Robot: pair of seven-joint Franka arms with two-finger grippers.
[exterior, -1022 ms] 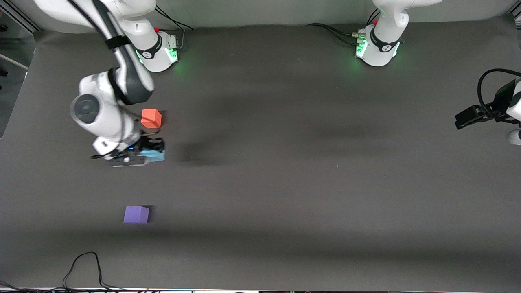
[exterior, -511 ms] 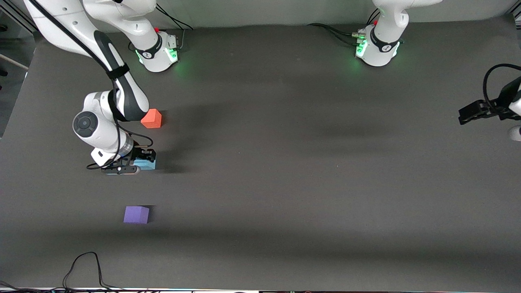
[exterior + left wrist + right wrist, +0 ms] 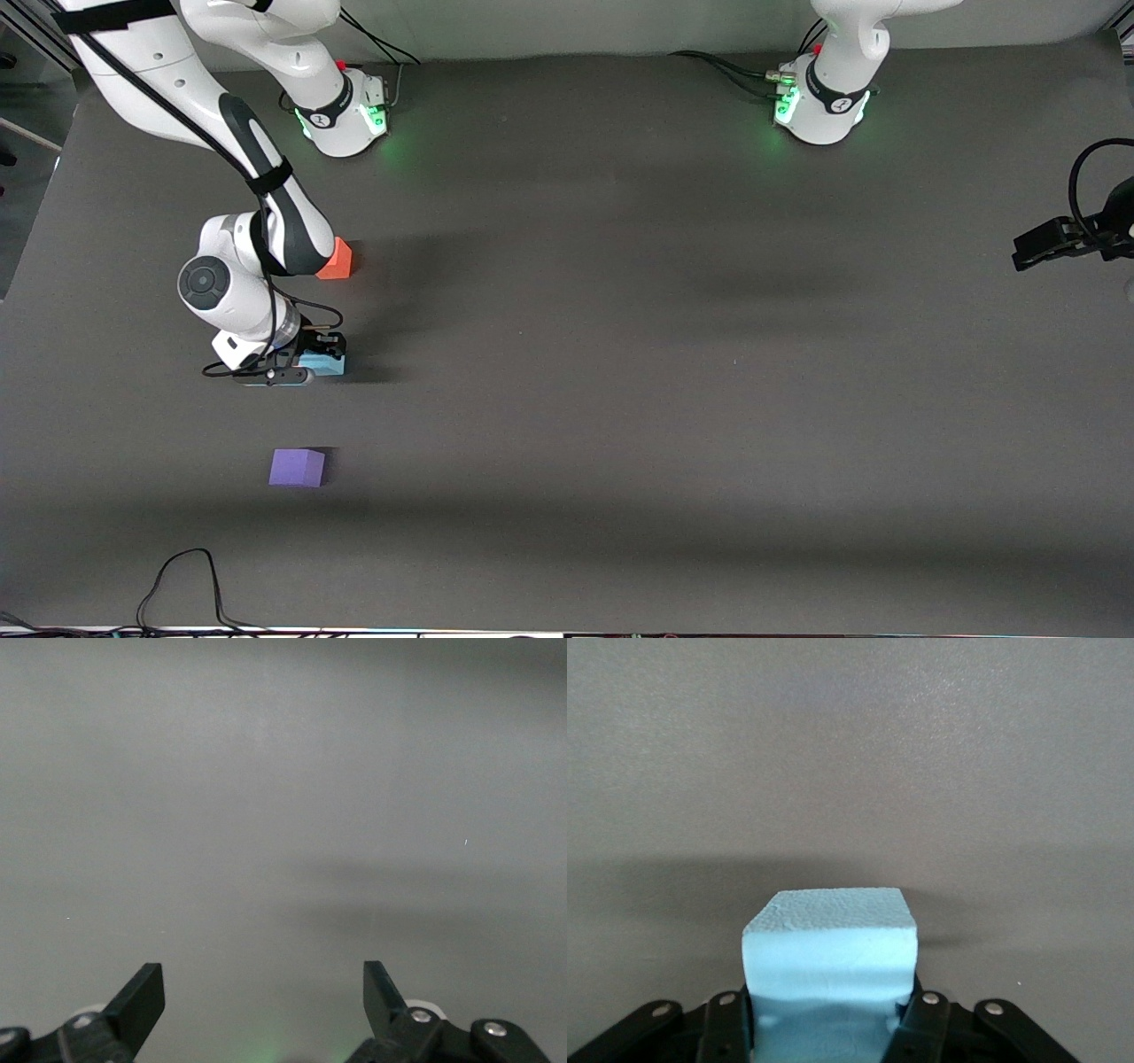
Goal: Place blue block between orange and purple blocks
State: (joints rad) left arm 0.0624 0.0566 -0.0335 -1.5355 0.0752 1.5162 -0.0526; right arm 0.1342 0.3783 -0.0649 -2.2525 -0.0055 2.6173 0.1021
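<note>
A pale sky-blue foam cube, the blue block (image 3: pixel 829 970), is pinched in the right claw (image 3: pixel 312 353) low over the bench (image 3: pixel 620 372), between orange block (image 3: pixel 337 260) and purple block (image 3: pixel 297 467), near the right arm's end. Left claw (image 3: pixel 264 1003) waits, spread.

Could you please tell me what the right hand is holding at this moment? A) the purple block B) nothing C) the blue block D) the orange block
C: the right hand is shut on the blue block, with its fingers pressed against the cube's sides in the right wrist view.
</note>
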